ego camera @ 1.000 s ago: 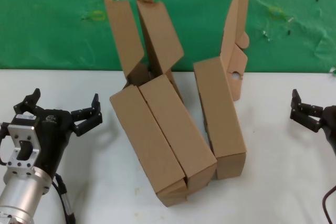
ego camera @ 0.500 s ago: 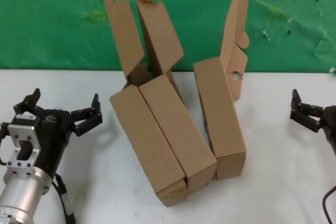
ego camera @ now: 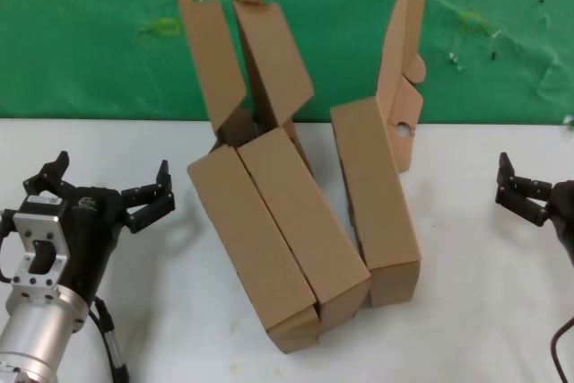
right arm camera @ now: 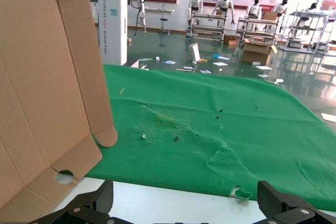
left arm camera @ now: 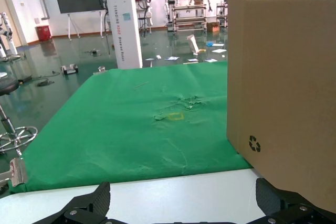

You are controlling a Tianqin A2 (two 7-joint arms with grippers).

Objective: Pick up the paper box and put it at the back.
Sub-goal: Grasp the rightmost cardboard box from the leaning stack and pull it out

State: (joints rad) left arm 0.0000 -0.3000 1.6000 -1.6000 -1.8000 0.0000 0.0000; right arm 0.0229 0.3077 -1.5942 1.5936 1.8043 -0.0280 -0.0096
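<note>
From the head camera I see the paper box (ego camera: pixel 375 199), a flat rectangular mailer of matte brown corrugated cardboard, lying on the smooth white tabletop (ego camera: pixel 466 329) right of centre, its long body running toward me and its hinged lid standing nearly upright at the far end with small rounded ear flaps and a punched half-round notch. Just to its left, close but whether touching I cannot tell, lie two more brown boxes (ego camera: pixel 273 239) side by side, angled, their tall lids with rounded tabs raised against the back (ego camera: pixel 99 42), a wrinkled green cloth with a few yellowish marks and dark specks. My left gripper (ego camera: pixel 106 193) sits low over the table near its left edge, well apart from the boxes, black fingers spread wide; its wrist camera shows both fingertips parted at the frame's edge and a plain cardboard wall with a small recycling mark, cut off so I cannot see the whole box. My right gripper (ego camera: pixel 525 196) rests at the table's far right, partly cropped by the frame, jaws apart, holding nothing; its wrist view catches the inner fluted face of the raised lid (right arm camera: pixel 50 98), with the box body out of view.
</note>
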